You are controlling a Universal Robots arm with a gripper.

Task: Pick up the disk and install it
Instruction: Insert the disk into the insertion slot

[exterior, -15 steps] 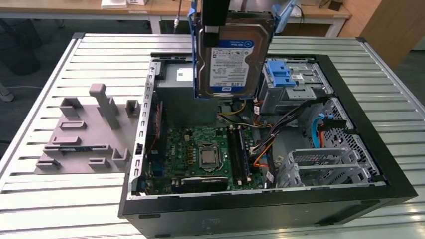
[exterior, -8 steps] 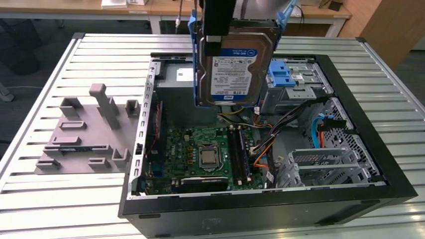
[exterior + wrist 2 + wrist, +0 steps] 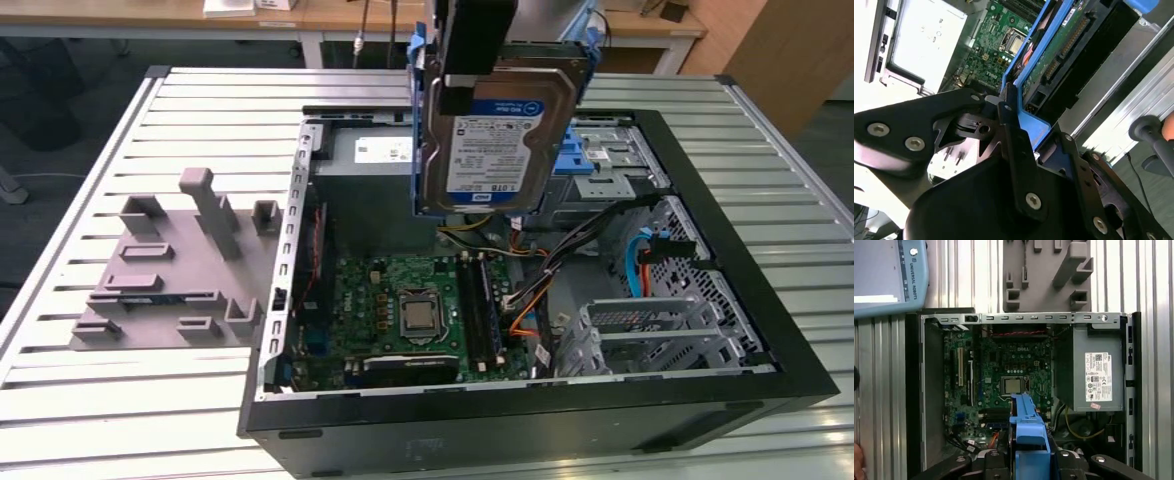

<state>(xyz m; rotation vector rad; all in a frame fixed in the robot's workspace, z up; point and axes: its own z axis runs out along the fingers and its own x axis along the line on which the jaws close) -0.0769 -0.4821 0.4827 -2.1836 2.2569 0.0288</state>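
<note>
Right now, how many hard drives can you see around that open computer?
1. The disk is held upright in the jaws of the gripper, above the open computer case. The drive bays behind it may hide others.

The disk (image 3: 497, 140) — silver-grey, white-and-blue label facing out, blue carrier round it — hangs upright at 12 o'clock in the exterior view, above the open case (image 3: 534, 425).
</note>
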